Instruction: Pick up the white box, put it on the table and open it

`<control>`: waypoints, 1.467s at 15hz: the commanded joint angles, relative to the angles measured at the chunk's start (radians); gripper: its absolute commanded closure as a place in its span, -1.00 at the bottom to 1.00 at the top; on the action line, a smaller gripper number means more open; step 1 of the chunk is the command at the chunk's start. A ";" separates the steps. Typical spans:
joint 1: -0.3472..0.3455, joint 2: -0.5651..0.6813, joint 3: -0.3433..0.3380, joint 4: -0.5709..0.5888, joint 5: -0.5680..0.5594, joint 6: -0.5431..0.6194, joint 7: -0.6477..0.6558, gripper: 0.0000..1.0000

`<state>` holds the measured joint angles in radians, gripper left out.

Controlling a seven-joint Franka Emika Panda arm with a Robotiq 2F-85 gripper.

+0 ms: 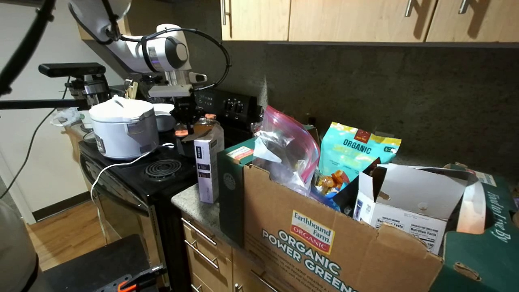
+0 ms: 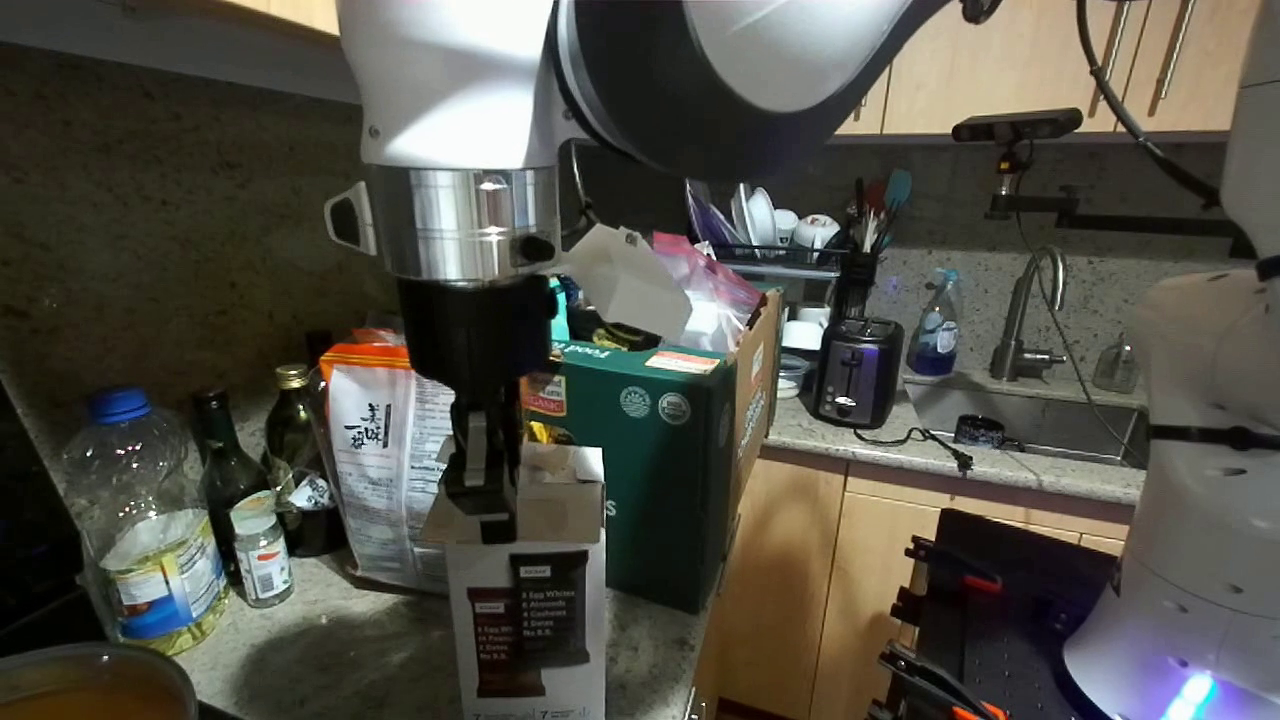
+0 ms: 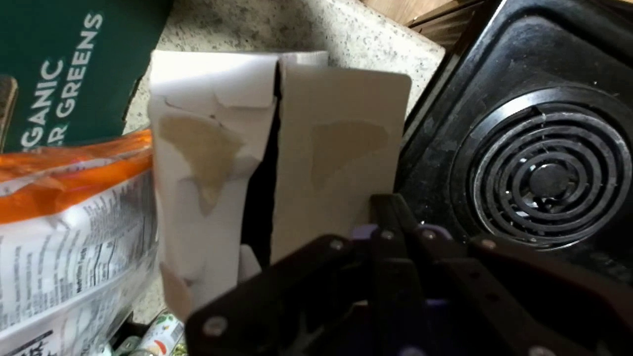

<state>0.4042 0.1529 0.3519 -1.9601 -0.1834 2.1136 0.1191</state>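
The white box stands upright on the table, a speckled stone counter beside the stove. In an exterior view the box shows its dark printed panel. In the wrist view its worn top has a dark gap beside a wide flap, which sticks out towards the stove. My gripper is shut, with its fingertips together at the outer edge of that flap; nothing shows between them. In both exterior views the gripper is over the stove-side edge of the box top. The box's inside is hidden.
The large ORGANIC cardboard box stands close beside the white box. A white-and-orange bag, bottles and a small jar stand behind. A white cooker and an amber-filled container are on the stove side.
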 commanded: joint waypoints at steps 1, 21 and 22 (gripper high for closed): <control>0.002 -0.021 0.001 0.023 -0.012 -0.006 -0.017 1.00; 0.011 0.060 -0.047 0.099 -0.184 0.056 0.024 -0.25; 0.016 0.060 -0.048 0.099 -0.208 0.055 0.043 -0.42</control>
<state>0.3943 0.2110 0.3169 -1.8706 -0.3263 2.1627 0.1057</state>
